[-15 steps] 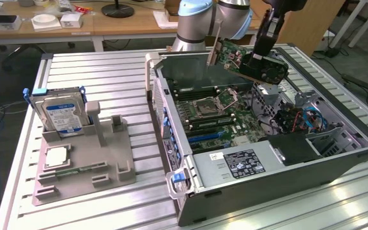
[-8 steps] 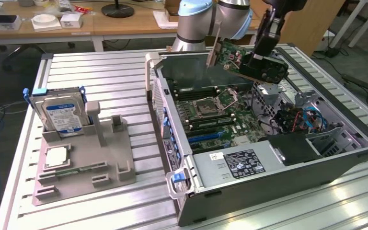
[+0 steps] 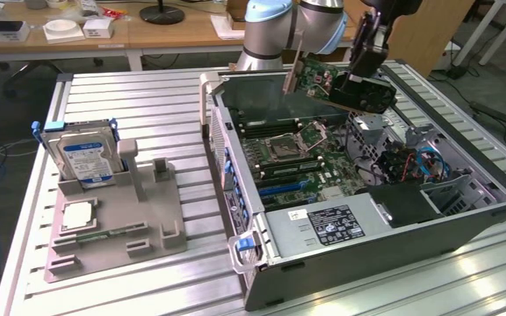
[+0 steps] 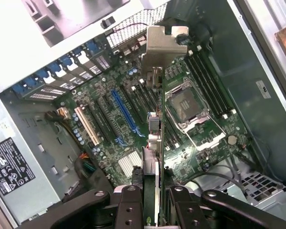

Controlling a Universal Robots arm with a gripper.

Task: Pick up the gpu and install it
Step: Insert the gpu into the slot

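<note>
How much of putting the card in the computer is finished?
Done: picking up. The gripper is shut on the gpu, which hangs in the air over the open computer case. In hand: the card is held above the motherboard, apart from it. Left: it sits in no slot yet, so installing is not done.

Above the open case [image 3: 222, 138], I see clear air around the gpu [image 3: 315, 76] clamped in the gripper [image 3: 345, 83]. Below, the motherboard [image 4: 109, 129] and its blue slot [image 4: 126, 112] lie unobstructed, hemmed by the power supply [image 3: 332, 225], tangled cables [image 3: 407, 164] (toward the exterior view's right) and the case's upright walls.
</note>
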